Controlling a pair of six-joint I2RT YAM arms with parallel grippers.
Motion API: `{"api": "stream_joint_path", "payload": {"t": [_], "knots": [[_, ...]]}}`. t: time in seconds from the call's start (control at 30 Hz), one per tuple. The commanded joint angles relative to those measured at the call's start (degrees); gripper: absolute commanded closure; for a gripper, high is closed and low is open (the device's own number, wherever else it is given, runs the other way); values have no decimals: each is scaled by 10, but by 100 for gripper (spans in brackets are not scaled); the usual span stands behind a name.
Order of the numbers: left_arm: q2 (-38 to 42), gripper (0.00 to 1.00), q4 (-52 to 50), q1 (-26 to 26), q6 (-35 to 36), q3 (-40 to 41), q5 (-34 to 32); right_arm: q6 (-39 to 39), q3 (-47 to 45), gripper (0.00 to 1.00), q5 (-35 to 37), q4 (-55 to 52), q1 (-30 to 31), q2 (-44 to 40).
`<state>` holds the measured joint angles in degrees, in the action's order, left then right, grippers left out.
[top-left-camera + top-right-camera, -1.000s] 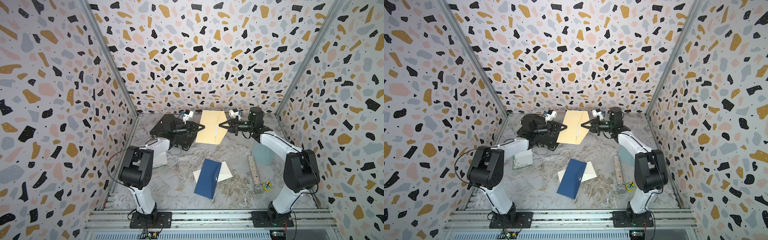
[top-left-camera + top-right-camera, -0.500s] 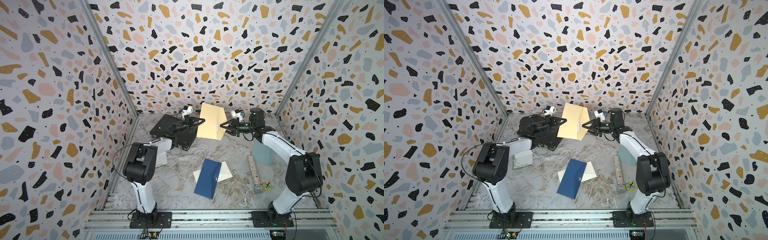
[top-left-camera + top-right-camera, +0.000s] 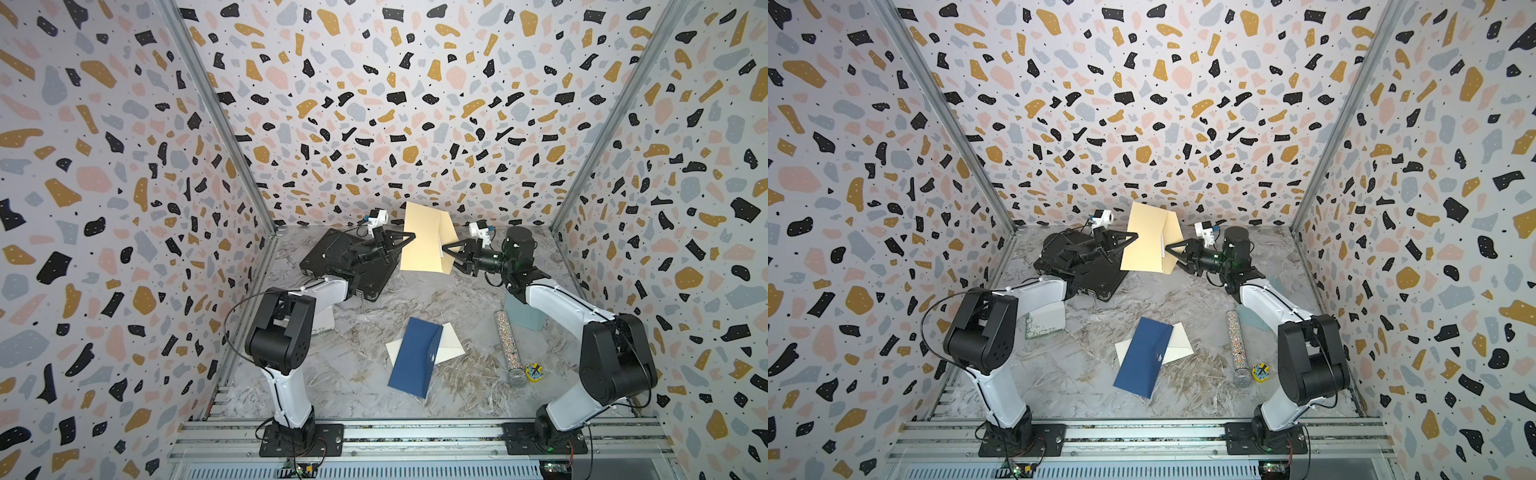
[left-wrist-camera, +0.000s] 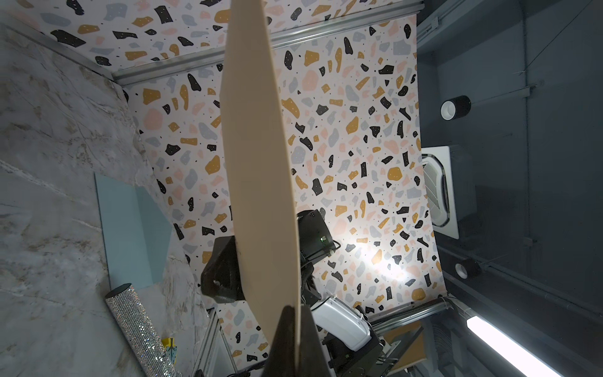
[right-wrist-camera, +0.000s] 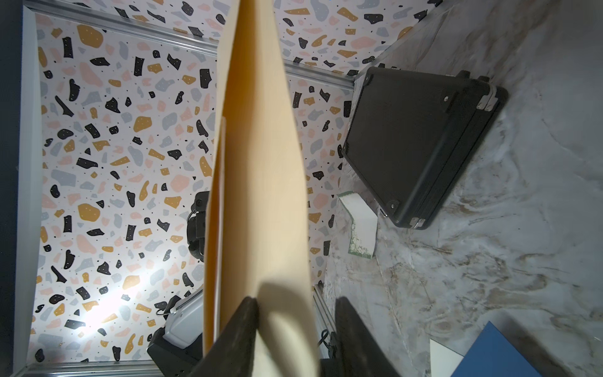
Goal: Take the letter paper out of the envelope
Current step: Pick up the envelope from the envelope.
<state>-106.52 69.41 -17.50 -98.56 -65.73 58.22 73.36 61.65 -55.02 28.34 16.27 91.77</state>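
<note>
Speckled walls box in a marbled tabletop (image 3: pixel 436 299); above its far end the tan envelope (image 3: pixel 422 243) is held up off the surface, tilted steeply, its long sides facing the two arms. The left hand (image 3: pixel 409 237) is pinched tight on one long edge. The right hand (image 3: pixel 449 254) stands parted around the flap edge, gripping nothing, with the letter paper (image 3: pixel 441 248) a white sliver just beside it.

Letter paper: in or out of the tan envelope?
In: only a sliver of letter paper shows at the mouth of the tan envelope.
</note>
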Motion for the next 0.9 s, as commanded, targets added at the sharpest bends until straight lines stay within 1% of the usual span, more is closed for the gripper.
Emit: {"api": "stream_joint_path", "payload": {"t": [0.0,0.1,0.27,0.47,0.5,0.63,0.67,0.7,0.73,0.77,0.8,0.83,0.87], "knots": [[28,100,-12,-4,18,-19,-14,69,-8,58,15,97,14,-30],[29,100,-33,-5,36,-19,-16,101,-17,58,24,131,26,-33],[29,100,-36,-5,41,-19,-23,91,-26,62,33,110,39,-46],[32,100,-58,-5,58,-24,-23,101,-37,68,41,116,44,-56],[31,100,-58,-6,59,-24,-23,103,-36,72,44,116,45,-57],[31,100,-67,-10,68,-18,-21,102,-35,98,56,110,46,-57],[33,100,-73,-10,72,-16,-21,98,-35,100,60,104,45,-59],[36,95,-83,-10,81,-13,-21,85,-34,100,65,83,46,-63],[41,82,-99,-11,91,-8,-22,60,-31,100,73,43,45,-71],[47,78,-115,-11,104,-7,-23,25,-26,100,83,-6,45,-81],[55,73,-140,-11,123,-7,-23,-23,-19,100,97,-75,45,-95],[66,65,-176,-11,149,-8,-27,-73,-8,100,117,-144,45,-109],[78,60,-220,-10,179,-8,-33,-120,6,100,136,-205,43,-119]]}}
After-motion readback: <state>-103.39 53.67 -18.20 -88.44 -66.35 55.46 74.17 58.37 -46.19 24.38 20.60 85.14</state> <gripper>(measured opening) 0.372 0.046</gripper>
